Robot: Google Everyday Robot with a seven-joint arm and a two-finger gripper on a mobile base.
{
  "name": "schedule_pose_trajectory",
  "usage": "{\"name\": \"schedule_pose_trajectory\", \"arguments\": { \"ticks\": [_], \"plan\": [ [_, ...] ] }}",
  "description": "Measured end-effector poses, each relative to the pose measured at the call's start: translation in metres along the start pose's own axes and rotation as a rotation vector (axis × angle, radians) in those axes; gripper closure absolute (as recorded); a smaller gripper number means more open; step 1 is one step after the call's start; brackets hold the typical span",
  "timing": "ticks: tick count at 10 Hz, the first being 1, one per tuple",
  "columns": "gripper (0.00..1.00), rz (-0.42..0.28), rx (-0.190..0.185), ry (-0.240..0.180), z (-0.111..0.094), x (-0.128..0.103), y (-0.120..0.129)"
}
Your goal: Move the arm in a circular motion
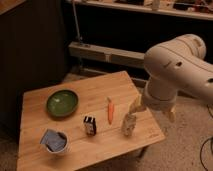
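Finds the arm at 3 o'clock, bent over the right edge of the table. Finds the gripper at its 7 o'clock, fingers spread, holding nothing, high above the table. Judges the circle partway done; cannot tell the remaining share.

wooden table — green bowl | carrot | dark can | pale bottle | white cup — front-left corner

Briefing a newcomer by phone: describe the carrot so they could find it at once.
Start at the wooden table. Near its middle, between the green bowl and the hand of the white arm hovering at the right edge, lies the carrot. It alone is orange, thin and lying flat.
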Motion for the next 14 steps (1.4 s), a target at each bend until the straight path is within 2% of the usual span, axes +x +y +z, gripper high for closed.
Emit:
{"name": "schedule_pose_trajectory", "arguments": {
  "ticks": [3, 4, 7, 8, 10, 13, 14],
  "plan": [
    [0.2, -0.089, -0.064, 0.062, 0.0, 0.026, 0.075],
    [0.2, -0.14, -0.09, 0.083, 0.001, 0.033, 0.11],
    [0.2, -0.247, -0.126, 0.11, 0.006, 0.032, 0.183],
    [0.2, -0.295, -0.121, 0.109, 0.011, 0.024, 0.212],
    [0.2, -0.347, -0.101, 0.089, 0.017, 0.0, 0.247],
    [0.2, -0.377, -0.044, 0.051, 0.027, -0.059, 0.258],
    [0.2, -0.361, -0.006, 0.032, 0.034, -0.095, 0.249]
  ]
}}
